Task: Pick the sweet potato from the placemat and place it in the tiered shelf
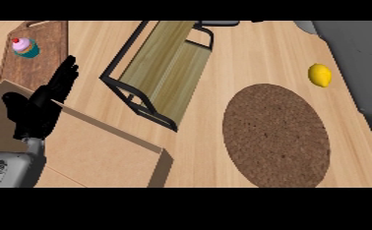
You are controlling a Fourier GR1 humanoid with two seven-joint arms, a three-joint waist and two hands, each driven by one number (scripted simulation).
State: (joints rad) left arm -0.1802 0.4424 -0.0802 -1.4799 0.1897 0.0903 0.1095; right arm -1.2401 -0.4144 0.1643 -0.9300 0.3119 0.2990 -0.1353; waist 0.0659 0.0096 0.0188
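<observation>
Sweet potato: I see none, neither on the brown placemat (276,135) nor in the tiered shelf (163,62). My left hand (40,103) rests open; 1 lemon (320,74) lies far from it. Progress unclear.

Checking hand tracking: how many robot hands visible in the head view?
1. The left robot hand shows at the view's left edge, open with fingers up, beside the tiered shelf. The right robot hand is out of view.
</observation>
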